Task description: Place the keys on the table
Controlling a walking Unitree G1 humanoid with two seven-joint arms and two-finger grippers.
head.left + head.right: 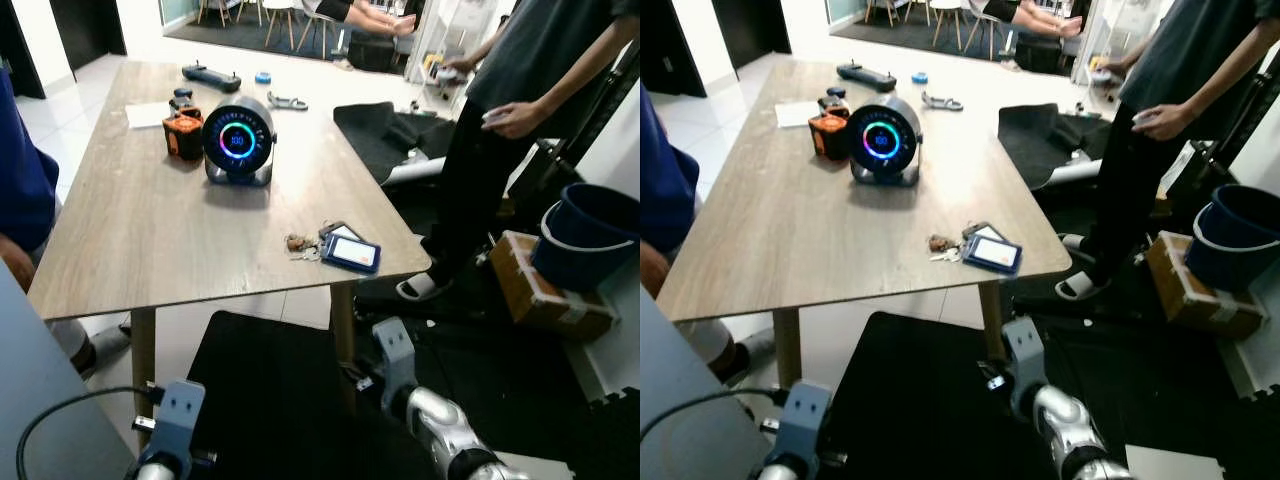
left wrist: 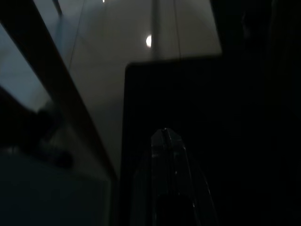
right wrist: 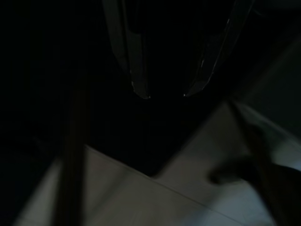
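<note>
Keys already lie on the worktop; both arms hang low below its near edge.

The keys (image 1: 303,246) rest near the front right corner of the worktop (image 1: 150,230), just beside a blue card holder (image 1: 351,253). The best step now seems to be keeping both arms clear of the edge. The left gripper (image 2: 165,141) is pressed together; the right gripper (image 3: 164,92) stands slightly parted and empty. Both wrist views are very dark, and the key details are too small to make out.

I see bare desk (image 1: 150,230) ahead of my left hand (image 2: 165,141); keys (image 1: 303,245) and card (image 1: 350,252) crowd the corner above my right hand (image 3: 164,94).
</note>
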